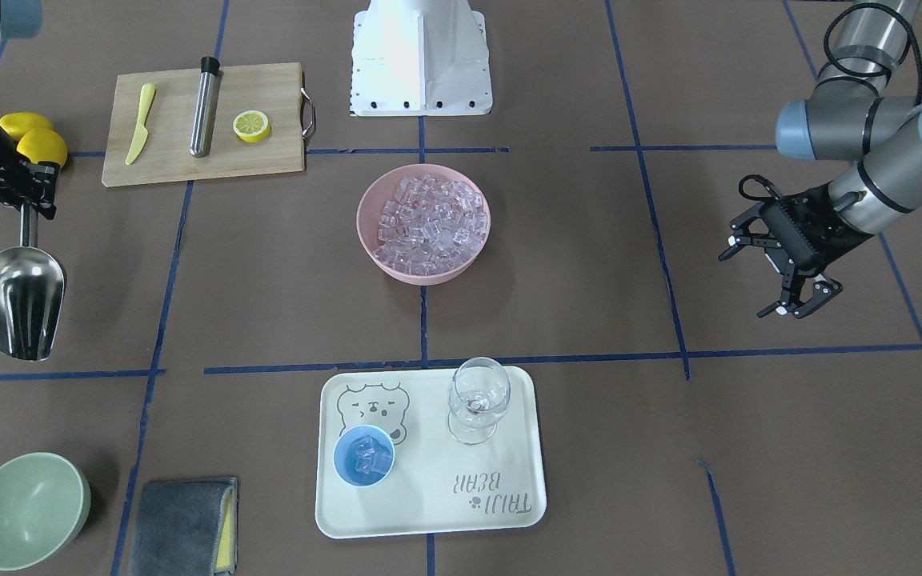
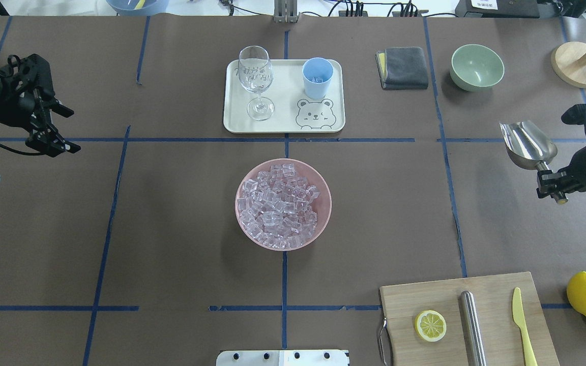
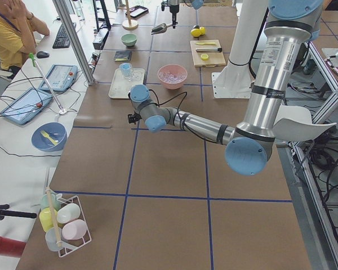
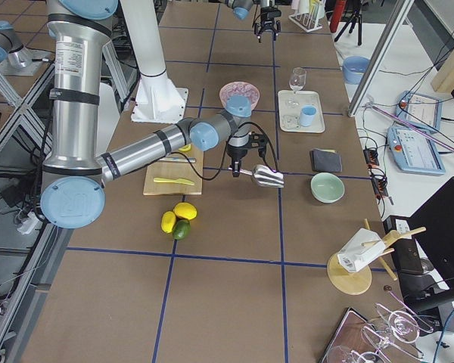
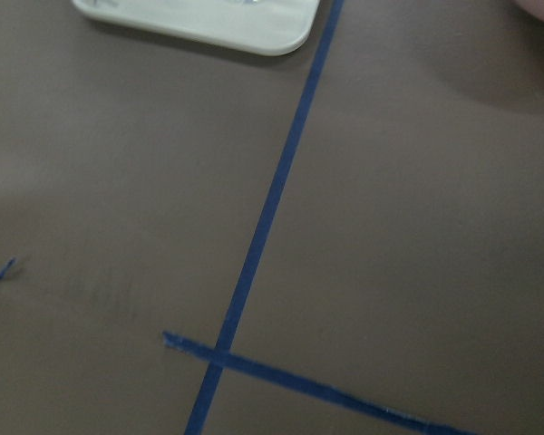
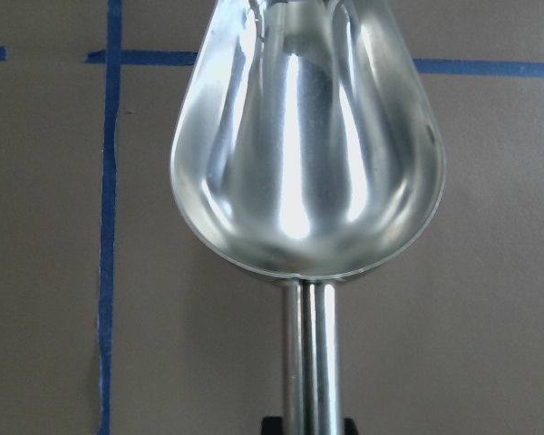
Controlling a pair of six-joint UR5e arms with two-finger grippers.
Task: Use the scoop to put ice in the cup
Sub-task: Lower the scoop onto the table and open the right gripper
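Evidently the work stands between loads: the right gripper (image 2: 552, 187) is clamped on the thin handle of the scoop (image 2: 527, 145), whose trough points away from the robot. The right wrist view shows the trough bare and shining, with no ice in it. It appears to hang above the table rather than rest on it. The cup (image 1: 345, 472) sits on the cream tray (image 1: 445, 496), well apart from the scoop, forward of the gripper and off to its left, and a few cubes already lie inside it. The main store of ice (image 1: 427, 220) fills the pink bowl (image 2: 239, 203), also well to the gripper's left but nearer the robot than the cup. The left gripper (image 2: 66, 129) hovers far off on the other side, its fingers spread and holding nothing. If more ice is wanted, the next move probably calls for swinging the scoop leftward to the bowl, tilting its mouth down into the cubes, and lifting level so that nothing spills on the way to the small cup, beside which a wine glass (image 1: 477, 400) stands close.
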